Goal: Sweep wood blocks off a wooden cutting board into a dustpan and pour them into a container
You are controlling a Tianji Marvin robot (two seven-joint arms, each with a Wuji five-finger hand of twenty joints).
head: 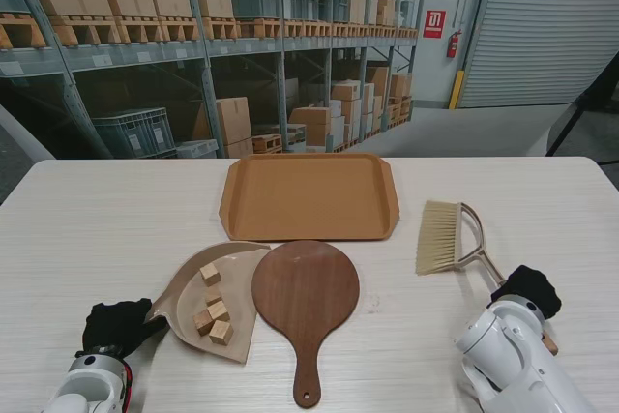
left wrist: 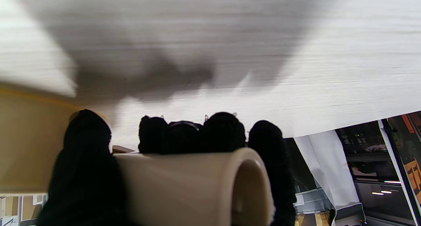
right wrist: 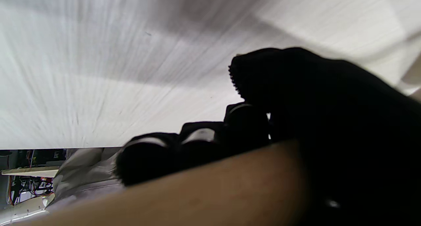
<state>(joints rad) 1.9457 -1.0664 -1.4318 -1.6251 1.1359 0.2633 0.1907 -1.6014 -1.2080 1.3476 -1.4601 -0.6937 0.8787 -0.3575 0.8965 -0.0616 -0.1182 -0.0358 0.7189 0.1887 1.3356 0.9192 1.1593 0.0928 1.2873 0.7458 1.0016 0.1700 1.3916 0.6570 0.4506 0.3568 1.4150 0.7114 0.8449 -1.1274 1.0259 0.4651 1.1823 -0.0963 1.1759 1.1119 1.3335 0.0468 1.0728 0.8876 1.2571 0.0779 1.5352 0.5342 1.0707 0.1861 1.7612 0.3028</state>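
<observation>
Several wood blocks lie inside the beige dustpan, which rests on the table left of the round wooden cutting board. My left hand, in a black glove, is shut on the dustpan's handle. On the right, the brush lies with its bristles pointing left, and my right hand is shut on the brush handle. No blocks show on the board.
A brown tray sits farther from me, behind the board and dustpan. The white table ends at a far edge before warehouse shelving. The board's handle points toward me.
</observation>
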